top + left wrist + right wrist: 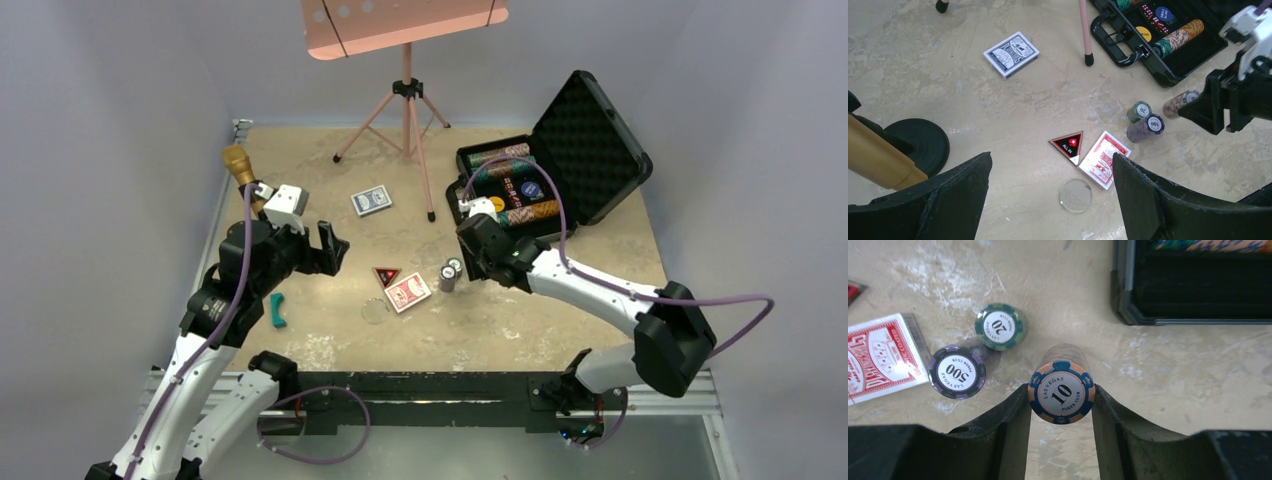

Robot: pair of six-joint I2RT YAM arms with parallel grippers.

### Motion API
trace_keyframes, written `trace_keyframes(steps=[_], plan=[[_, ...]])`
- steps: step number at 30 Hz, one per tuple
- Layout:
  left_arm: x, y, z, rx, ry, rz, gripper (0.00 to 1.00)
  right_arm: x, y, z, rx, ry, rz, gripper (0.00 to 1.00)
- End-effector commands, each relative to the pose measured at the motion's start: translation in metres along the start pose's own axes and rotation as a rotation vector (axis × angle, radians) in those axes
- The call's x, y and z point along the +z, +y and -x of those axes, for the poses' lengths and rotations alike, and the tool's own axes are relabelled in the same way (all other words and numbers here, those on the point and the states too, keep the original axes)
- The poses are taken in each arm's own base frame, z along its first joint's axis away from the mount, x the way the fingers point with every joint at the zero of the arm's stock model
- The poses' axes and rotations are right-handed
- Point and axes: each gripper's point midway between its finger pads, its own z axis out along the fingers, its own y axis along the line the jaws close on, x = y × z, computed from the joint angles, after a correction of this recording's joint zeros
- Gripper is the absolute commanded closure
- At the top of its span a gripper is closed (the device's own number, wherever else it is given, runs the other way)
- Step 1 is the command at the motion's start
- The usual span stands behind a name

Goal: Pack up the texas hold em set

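Observation:
The black case (590,150) stands open at the back right, with chip rows and dice in its tray (1168,35). My right gripper (1061,390) is shut on an orange "10" chip stack (1061,392); whether the stack is off the table I cannot tell. A purple "500" stack (957,372) and a green "20" stack (999,326) stand just left of it. The red deck (1104,159), the triangular "ALL IN" button (1068,145) and a clear disc (1075,195) lie below my open, empty left gripper (1050,156). The blue deck (1011,54) lies farther back.
A pink music stand (407,100) has tripod feet between the blue deck and the case. A gold microphone (240,165) stands at the far left on its round black base (918,145). A small teal piece (277,310) lies by the left arm.

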Motion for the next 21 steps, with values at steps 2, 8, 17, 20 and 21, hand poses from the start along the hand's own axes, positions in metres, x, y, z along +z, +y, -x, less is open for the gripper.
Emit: trace_keyframes(steps=[2, 8, 17, 20, 21], plan=[[0.0, 0.001, 0.007, 0.004, -0.027, 0.011, 0.06, -0.053, -0.037, 0.083, -0.008, -0.252, -0.15, 1.0], [0.001, 0.003, 0.004, 0.008, -0.019, 0.019, 0.06, -0.045, -0.082, 0.105, -0.08, -0.258, -0.32, 1.0], [0.002, 0.005, 0.004, 0.016, -0.021, 0.03, 0.04, -0.005, -0.113, 0.116, -0.312, -0.198, -0.437, 1.0], [0.002, 0.004, 0.005, 0.015, -0.022, 0.023, 0.04, 0.006, -0.113, 0.116, -0.353, -0.178, -0.449, 1.0], [0.001, 0.004, 0.005, 0.014, -0.024, 0.023, 0.04, 0.01, -0.113, 0.114, -0.368, -0.175, -0.45, 1.0]])
